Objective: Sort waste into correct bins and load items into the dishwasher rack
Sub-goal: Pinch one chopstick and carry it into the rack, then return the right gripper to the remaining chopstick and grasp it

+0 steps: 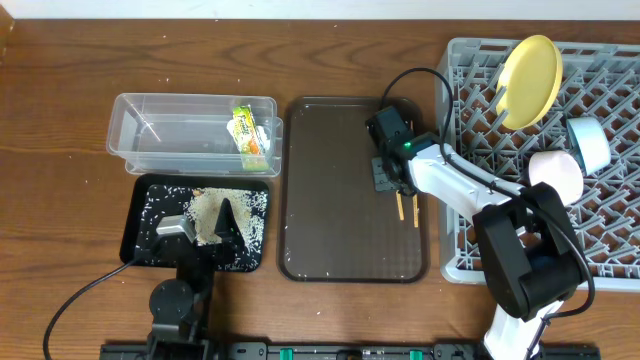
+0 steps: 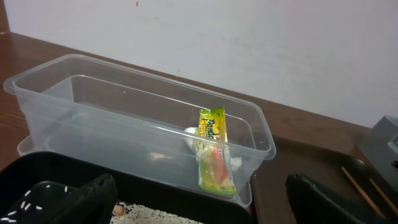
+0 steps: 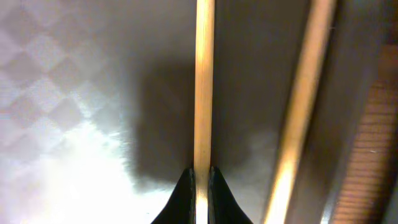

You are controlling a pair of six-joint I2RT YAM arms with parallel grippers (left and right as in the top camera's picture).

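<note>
My right gripper is down on the brown tray's right side, shut on one wooden chopstick. The second chopstick lies beside it; both show on the tray. The snack wrapper lies in the clear tub, also in the left wrist view. Rice scraps fill the black tray. My left gripper is open above that tray. The yellow plate, blue bowl and pinkish-white bowl stand in the grey rack.
The dark brown serving tray lies in the middle between the bins and the rack. A black cable loops from the right arm over the rack's left edge. Wooden table surrounds all.
</note>
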